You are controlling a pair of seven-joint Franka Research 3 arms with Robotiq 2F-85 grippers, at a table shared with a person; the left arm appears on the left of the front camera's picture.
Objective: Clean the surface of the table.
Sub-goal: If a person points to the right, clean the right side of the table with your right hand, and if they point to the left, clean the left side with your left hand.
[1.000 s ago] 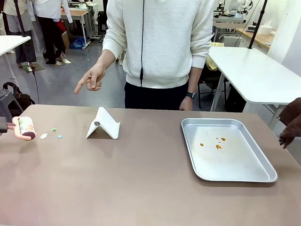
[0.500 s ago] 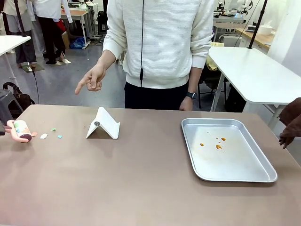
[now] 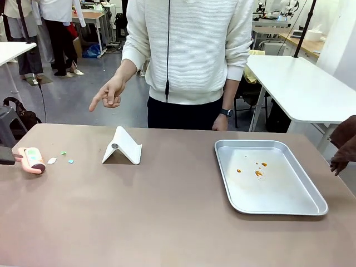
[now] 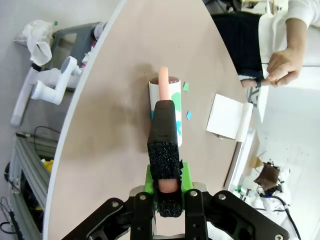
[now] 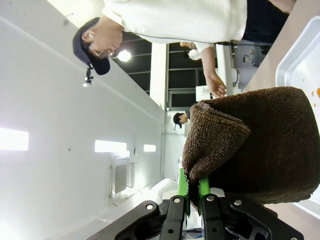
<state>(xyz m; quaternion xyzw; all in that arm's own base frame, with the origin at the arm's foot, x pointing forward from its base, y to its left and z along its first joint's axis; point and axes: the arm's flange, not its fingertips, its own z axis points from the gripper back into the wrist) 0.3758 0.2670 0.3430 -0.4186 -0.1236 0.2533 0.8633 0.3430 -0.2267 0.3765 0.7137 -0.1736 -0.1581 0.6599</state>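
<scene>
L grip (image 4: 165,150): pinched narrow on the lint roller (image 4: 169,102) by its pink handle.
Table (image 3: 167,217): right under roller; contact can't tell.
Roller axis: runs fwd along my fingers.
Paper scraps (image 3: 52,161): just beside roller, abeam on table's inner side, so I judge a sideways roll is needed.
R grip (image 5: 192,189): clamped on brown cloth (image 5: 260,145), well apart; L is nearer.

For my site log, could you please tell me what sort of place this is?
Likely a robotics lab: white work tables and equipment benches behind the person; the left claw holds a lint roller at the table, the right claw a brown cloth.
</scene>
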